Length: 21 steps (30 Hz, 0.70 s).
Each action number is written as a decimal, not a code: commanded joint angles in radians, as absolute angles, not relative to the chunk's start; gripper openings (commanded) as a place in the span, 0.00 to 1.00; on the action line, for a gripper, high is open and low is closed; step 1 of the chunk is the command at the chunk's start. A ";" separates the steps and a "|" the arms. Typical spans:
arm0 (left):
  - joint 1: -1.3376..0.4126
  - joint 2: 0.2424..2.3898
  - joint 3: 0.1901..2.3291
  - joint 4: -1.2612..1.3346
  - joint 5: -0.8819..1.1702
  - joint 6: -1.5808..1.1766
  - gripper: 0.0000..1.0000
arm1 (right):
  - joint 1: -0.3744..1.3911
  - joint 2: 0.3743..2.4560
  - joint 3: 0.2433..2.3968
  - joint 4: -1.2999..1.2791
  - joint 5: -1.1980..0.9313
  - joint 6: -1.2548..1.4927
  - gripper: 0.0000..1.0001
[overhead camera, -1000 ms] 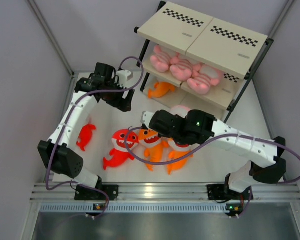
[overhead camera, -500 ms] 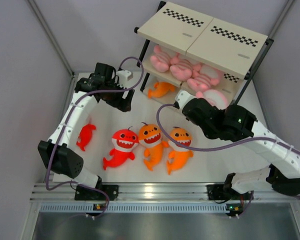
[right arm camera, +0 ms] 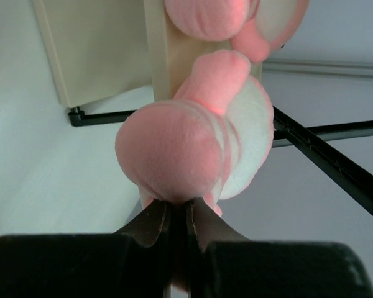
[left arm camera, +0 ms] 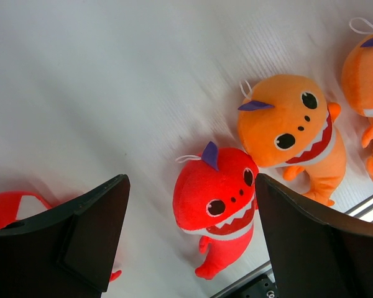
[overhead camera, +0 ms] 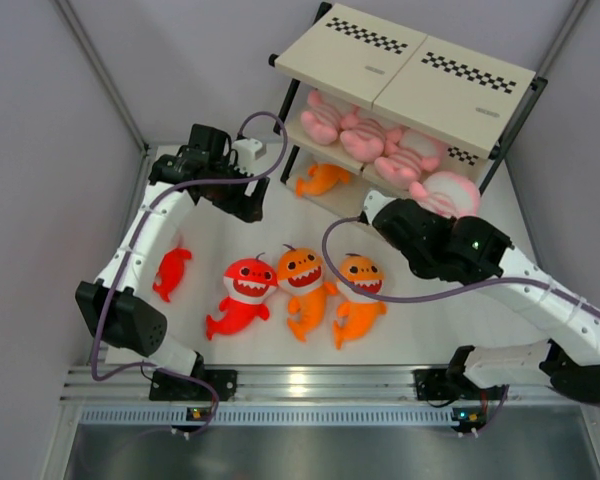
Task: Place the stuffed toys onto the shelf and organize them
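Currently | right end effector [right arm camera: 177,214] pinches pink plushie [right arm camera: 174,155] by thin fold | left end effector [left arm camera: 189,180] spread | risk: grip slips short of shelf [overhead camera: 410,65]

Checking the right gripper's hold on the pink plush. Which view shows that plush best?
The right wrist view: the pink plush is large and centred, pinched low by the right gripper. The top external view shows it small at the shelf, the grip hidden. The left wrist view misses it.

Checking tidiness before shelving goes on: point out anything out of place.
A small red toy lies alone by the left arm, apart from the three sharks in a row. An orange toy lies tipped low at the shelf. Nothing looks damaged.
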<state>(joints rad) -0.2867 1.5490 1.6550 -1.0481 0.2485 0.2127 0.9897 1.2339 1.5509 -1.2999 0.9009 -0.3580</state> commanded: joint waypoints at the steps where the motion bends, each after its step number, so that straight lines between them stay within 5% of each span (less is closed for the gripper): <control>1: -0.288 1.548 1.690 -1.049 0.268 0.232 0.88 | 0.977 1.122 1.444 -1.136 0.927 -0.602 0.00; 21: -0.288 1.545 1.695 -1.051 0.284 0.235 0.88 | 0.646 1.085 1.266 -0.732 0.557 -0.862 0.00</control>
<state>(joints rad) -0.2871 1.5494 1.6550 -1.0485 0.2718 0.2195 0.6731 1.0904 1.2869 -0.8356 0.6174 -0.8307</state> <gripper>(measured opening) 0.876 0.048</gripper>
